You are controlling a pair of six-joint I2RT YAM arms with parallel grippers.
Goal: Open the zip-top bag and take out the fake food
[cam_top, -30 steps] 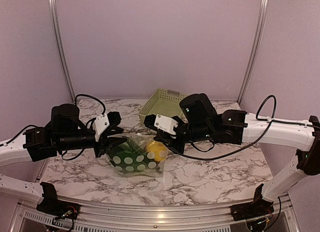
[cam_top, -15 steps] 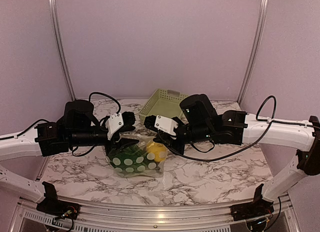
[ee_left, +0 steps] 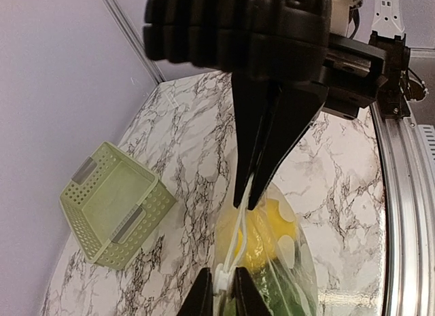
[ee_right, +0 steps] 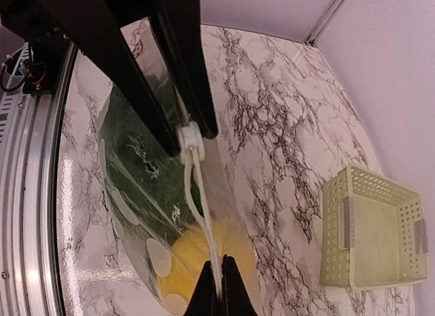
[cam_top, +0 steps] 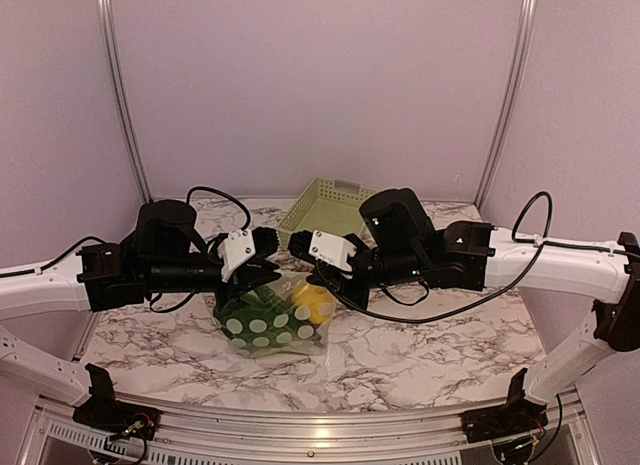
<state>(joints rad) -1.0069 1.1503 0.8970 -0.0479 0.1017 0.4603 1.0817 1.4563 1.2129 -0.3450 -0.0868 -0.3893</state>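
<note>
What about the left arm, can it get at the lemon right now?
Probably not. The lemon lies inside the zip-top bag, which looks only partly unzipped, and the left gripper has its jaws pinched on the bag's zip slider.

Left arm (cam_top: 40,290), right arm (cam_top: 560,260) extended inward, wrists held level, tips set face to face. Left gripper (ee_left: 223,292) pinched nearly closed; right gripper (ee_right: 219,285) clamped tight.

Clear thin plastic, glossy, crinkled: zip-top bag (cam_top: 275,325). Smooth white plastic: zip strip (ee_right: 199,200). Smooth yellow plastic, slight shine: lemon (ee_left: 265,234). Pale green plastic, matt, perforated: basket (ee_left: 115,200). Marble pattern, smooth, faint sheen: tabletop (cam_top: 430,355). Matt black hard plastic: left gripper (ee_left: 223,278), right gripper (ee_right: 219,268). Brushed metal: rail (ee_left: 397,214).
</note>
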